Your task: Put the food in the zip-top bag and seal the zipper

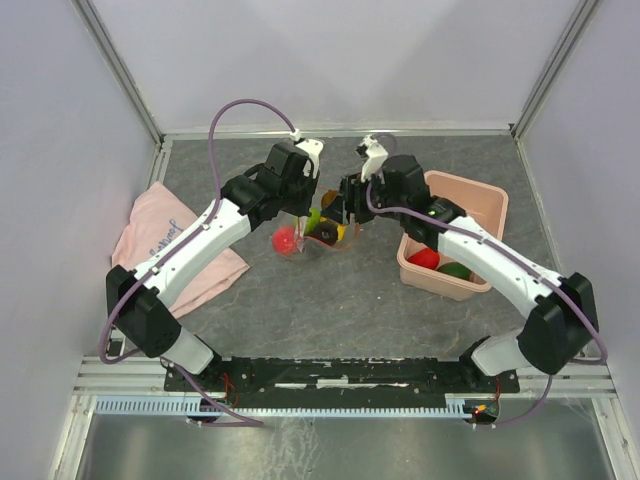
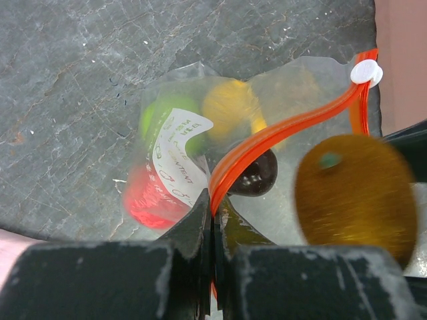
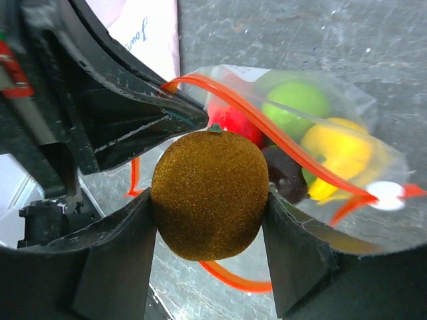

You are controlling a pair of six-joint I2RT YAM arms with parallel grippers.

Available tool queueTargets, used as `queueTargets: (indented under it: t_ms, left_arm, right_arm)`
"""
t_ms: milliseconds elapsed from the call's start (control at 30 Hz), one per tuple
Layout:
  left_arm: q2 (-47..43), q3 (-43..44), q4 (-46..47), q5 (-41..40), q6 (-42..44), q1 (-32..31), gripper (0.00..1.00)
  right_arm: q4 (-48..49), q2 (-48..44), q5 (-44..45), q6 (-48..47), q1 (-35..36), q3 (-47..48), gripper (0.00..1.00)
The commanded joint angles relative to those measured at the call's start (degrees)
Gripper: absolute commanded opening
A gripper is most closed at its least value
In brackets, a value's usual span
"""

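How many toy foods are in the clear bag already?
4: a red one and a green one behind the white label, a yellow one beside the green, a dark purple one by the zipper. More may be hidden.

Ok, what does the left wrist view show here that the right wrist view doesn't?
Only left wrist: the left claw seen head-on, pinched shut on the zipper. Only right wrist: the right claw gripping the brown fruit on both sides. Both: the zip-top bag holding red, green, yellow and dark food, with the brown fruit by its mouth.
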Motion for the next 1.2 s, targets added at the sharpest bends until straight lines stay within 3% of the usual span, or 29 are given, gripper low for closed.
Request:
queueTargets:
  t_ms: [0,267,667,933,1167]
  left_arm:
    - [0.1,3.0,1.3,0.3,-2.5,-0.2,0.03]
    - [-0.1,2.7,1.3,1.0,-2.8,-0.2,0.03]
    - [-0.2,2.2,1.6,0.8,-3.1,-0.2,0.03]
    - [-0.5,1.4,1.7,-0.8,-3.0,-0.2,0.03]
    - [-0.5,0.8,1.7,-1.8,-3.3,-0.2,0.03]
  right_arm:
    - [6.9,4.5,-0.2,1.1,2.2,-0.6,0.56]
    - [8.4,11.3,1.7,1.4,3.9,1.8,0.59]
    - [10.6,14.8,2.9,2.0,4.4,3.7,0.83]
    - [5.2,10.9,1.8,-1.1,4.3,5.2,0.89]
    - [-7.4,1.3,10.2,-7.8,3.7,4.3,0.91]
